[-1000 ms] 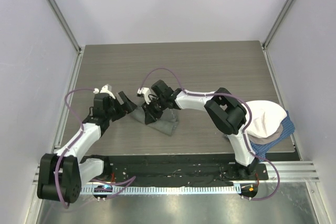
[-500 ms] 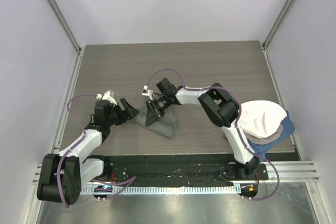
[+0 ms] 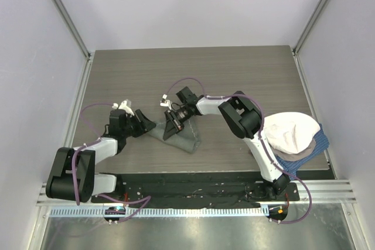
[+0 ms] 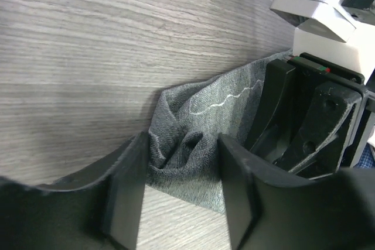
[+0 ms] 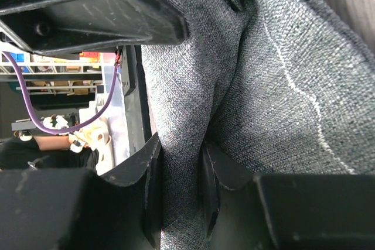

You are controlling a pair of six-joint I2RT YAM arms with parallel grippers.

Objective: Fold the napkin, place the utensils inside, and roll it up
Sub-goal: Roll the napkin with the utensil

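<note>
Top external view: my two arms meet over the napkin (image 3: 183, 139), which lies bunched in a grey-green heap on the desk (image 3: 246, 74), left of centre and toward the near edge. My right pincer (image 3: 171, 126) reaches in from the right and is clenched on the napkin near the heap's middle. My left pincer (image 3: 146, 125) sits low at the heap's left end, jaws apart, closing.

Left wrist view: my two black fingers (image 4: 124, 194) stand on either side of a crumpled corner of the cloth not yet closed on it. Whether they brush the fabric I cannot tell. A pale hem line (image 4: 225, 96) wanders across the cloth beyond them, and the right pincer's black body rests against the napkin at the right of the frame.

Right wrist view: a thick fold of the napkin runs up between my right fingers (image 5: 228, 174), both pressed into it, and cloth fills most of the frame.

At the desk's right edge, well apart from the napkin, a white cloth (image 3: 290, 132) lies on top of a checked cloth (image 3: 300, 161), partly behind my right arm.
</note>
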